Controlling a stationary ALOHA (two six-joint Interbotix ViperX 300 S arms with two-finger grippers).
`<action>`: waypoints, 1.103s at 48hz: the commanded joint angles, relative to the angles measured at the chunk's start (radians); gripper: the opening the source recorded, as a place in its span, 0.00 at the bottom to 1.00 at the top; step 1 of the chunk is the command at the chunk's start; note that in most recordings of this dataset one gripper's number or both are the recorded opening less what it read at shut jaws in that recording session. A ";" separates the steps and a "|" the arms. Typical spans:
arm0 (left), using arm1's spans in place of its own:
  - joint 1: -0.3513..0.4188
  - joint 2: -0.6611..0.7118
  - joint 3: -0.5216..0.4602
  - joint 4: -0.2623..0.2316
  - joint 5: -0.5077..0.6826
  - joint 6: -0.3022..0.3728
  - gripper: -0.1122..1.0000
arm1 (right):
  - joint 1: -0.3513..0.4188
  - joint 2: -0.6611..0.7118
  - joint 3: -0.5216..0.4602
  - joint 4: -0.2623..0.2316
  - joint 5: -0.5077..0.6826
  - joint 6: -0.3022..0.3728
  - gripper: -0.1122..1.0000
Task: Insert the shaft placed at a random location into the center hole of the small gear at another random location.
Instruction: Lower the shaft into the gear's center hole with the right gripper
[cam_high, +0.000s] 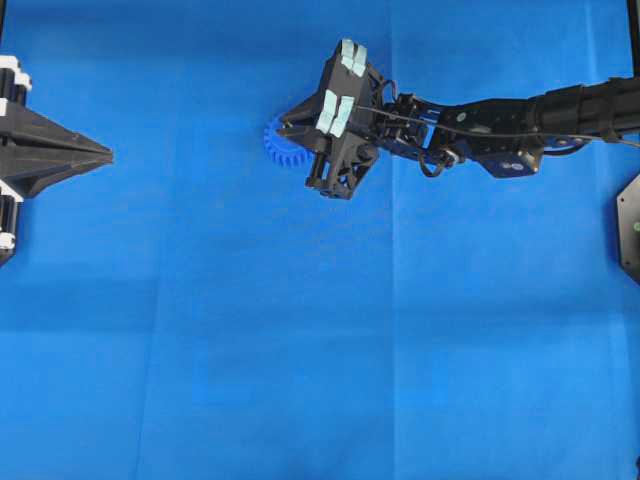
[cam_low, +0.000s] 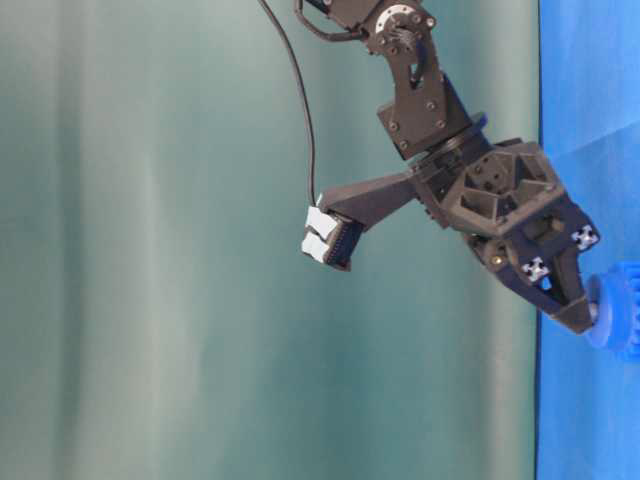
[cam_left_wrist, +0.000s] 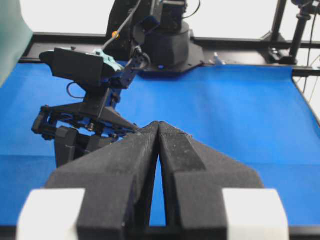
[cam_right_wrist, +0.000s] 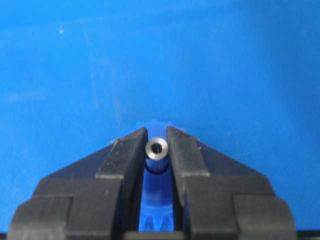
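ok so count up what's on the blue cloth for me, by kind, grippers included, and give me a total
Grippers: 2, the left gripper and the right gripper
Gears: 1, the small gear, bright blue
Shafts: 1, the shaft, silvery, held between the right gripper's jaws over the gear
Total: 4

no readable text, labels, brands or numbers anywhere, only small patterned marker squares (cam_low: 584, 237) on right end effector (cam_low: 585, 322)
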 joint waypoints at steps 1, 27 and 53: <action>0.000 0.003 -0.008 0.003 -0.005 0.000 0.10 | -0.003 -0.017 -0.025 -0.002 -0.011 0.000 0.13; 0.000 0.003 -0.008 0.003 -0.003 -0.002 0.10 | -0.003 -0.015 -0.020 0.000 -0.005 0.002 0.13; 0.002 0.003 -0.008 0.002 0.006 0.000 0.10 | -0.002 -0.015 -0.023 0.003 -0.009 0.008 0.56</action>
